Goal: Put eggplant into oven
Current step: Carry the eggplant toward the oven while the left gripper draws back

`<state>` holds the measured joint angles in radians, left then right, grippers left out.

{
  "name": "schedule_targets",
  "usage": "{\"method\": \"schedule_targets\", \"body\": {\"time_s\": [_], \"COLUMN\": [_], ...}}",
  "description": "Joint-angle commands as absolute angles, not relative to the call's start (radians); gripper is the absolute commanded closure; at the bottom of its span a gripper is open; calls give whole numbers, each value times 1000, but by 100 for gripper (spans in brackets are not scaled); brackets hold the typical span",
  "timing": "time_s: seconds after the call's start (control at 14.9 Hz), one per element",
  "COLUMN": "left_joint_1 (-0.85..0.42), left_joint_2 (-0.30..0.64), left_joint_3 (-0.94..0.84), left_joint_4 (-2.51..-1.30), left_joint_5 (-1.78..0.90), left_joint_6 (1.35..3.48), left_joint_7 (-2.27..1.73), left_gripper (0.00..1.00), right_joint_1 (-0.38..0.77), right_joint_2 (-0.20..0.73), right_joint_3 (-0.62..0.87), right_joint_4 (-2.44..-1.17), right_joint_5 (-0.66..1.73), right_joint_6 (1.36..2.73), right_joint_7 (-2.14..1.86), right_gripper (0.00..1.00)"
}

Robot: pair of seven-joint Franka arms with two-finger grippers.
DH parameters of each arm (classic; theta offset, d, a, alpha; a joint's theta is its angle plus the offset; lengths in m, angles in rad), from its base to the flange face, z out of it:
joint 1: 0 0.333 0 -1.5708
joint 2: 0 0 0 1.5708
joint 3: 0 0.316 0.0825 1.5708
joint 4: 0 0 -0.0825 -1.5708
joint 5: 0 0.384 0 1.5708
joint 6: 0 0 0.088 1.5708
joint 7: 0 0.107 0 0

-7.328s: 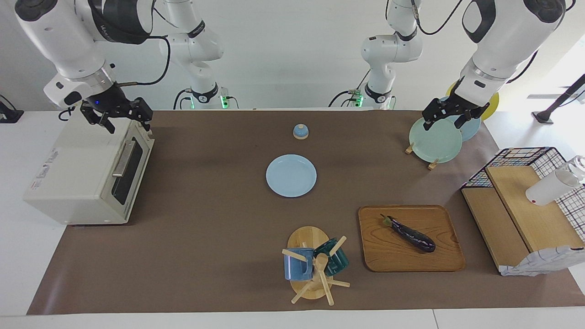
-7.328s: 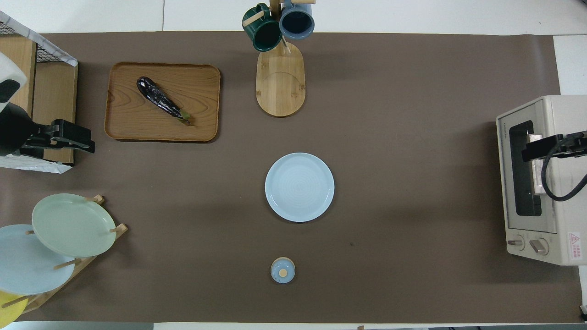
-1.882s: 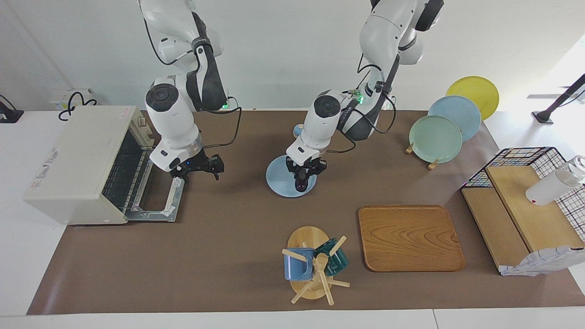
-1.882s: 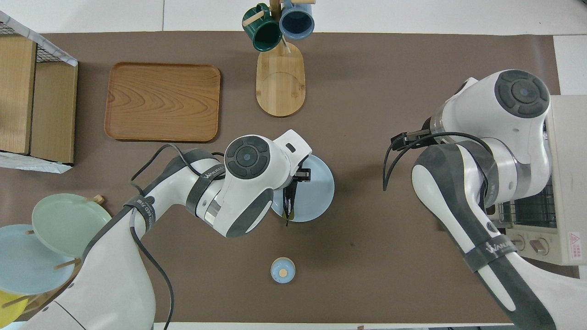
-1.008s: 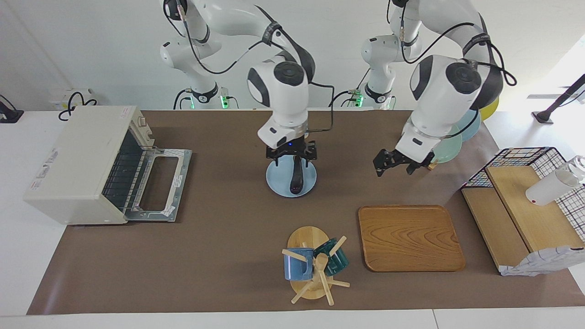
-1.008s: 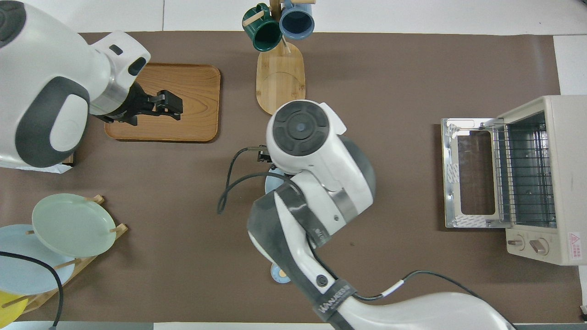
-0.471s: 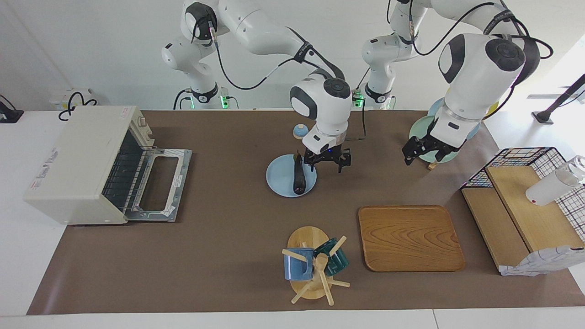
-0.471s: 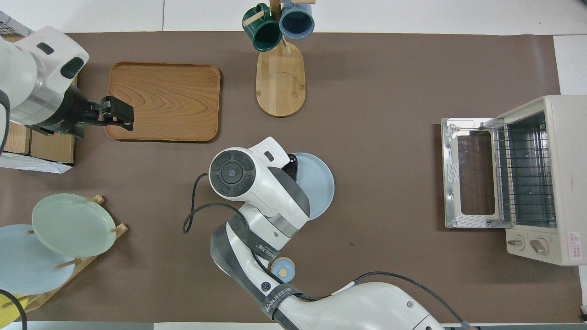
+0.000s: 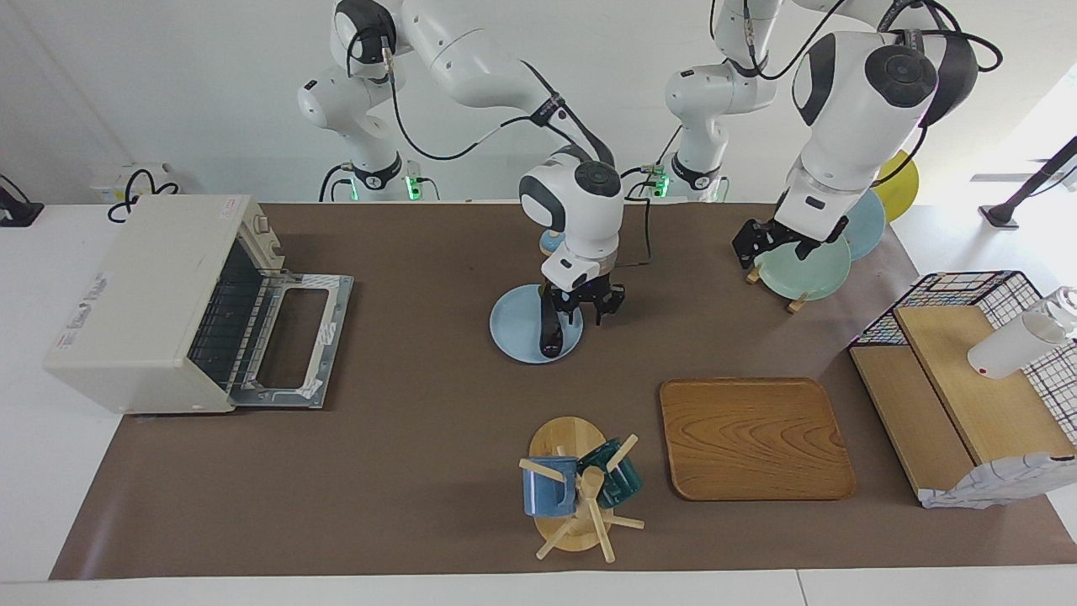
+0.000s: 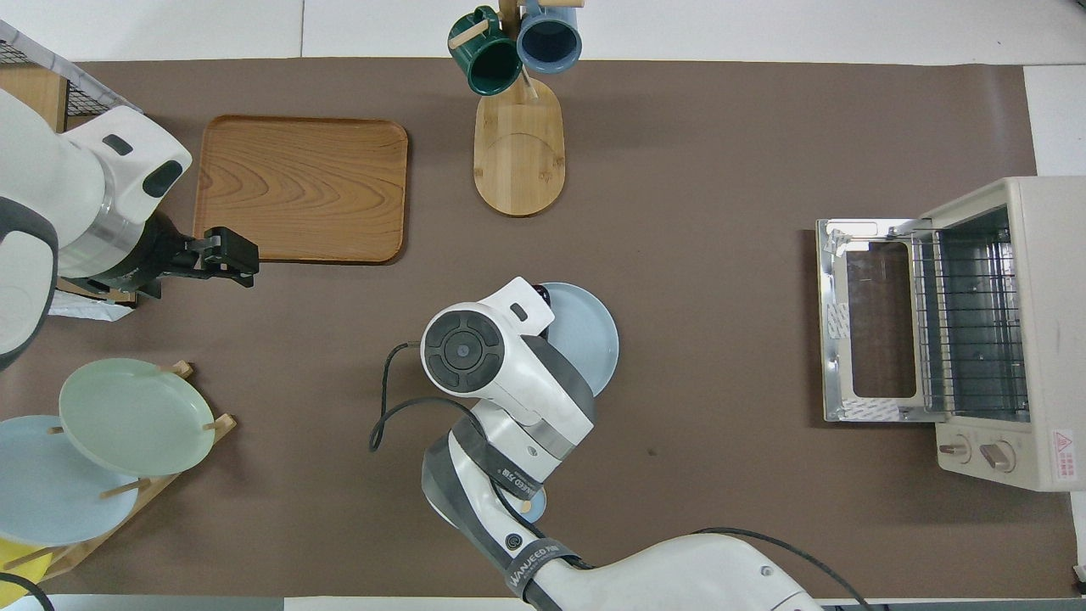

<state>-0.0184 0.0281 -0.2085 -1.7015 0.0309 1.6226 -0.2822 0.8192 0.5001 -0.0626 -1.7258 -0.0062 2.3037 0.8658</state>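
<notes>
One gripper, the right gripper, is closing on the rim of the pale blue round plate, beside the slender dark purple eggplant; whether it has hold I cannot tell, so I am squeezing the rim before lifting toward the open cream-white toaster oven.

A wooden tray lies beside a mug rack, farther out than the blue plate.

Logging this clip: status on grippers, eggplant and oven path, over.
Right gripper down at the rim of the blue plate, beside the eggplant, grip unconfirmed. Left gripper open, waiting over the plate rack. Oven door down, nothing between.
</notes>
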Motion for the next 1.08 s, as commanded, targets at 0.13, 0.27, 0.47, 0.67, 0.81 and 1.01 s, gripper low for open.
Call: {"method": "schedule_targets", "body": {"time_s": [0.13,0.27,0.47,0.67,0.81,1.01], "left_joint_1": [-70,-78,-80,-75,-72,-69], "left_joint_2": [-17,-2,12,0,2,3], "left_joint_3": [-95,-86,-68,-51,-51,-51], "left_joint_4": [-1727,-1643,-1586,-1620,-1626,-1628], "left_joint_5": [-3,-15,-66,-66,-66,-61], "left_joint_6": [1649,1562,1505,1557,1574,1578], "left_joint_7": [-124,-126,-133,-123,-91,-72], "left_gripper": [0,0,0,0,0,0], "right_joint_1": [838,839,830,770,668,527], "right_joint_2": [449,449,451,466,401,248], "right_joint_3": [-64,-66,-67,-72,-72,-72], "right_joint_4": [-1812,-1807,-1746,-1513,-1526,-1682], "right_joint_5": [-21,-21,-53,-155,-156,-155], "right_joint_6": [2347,2329,2219,1885,1827,1804], "right_joint_7": [847,847,836,663,557,434], "right_gripper": [82,100,100,100,100,100]}}
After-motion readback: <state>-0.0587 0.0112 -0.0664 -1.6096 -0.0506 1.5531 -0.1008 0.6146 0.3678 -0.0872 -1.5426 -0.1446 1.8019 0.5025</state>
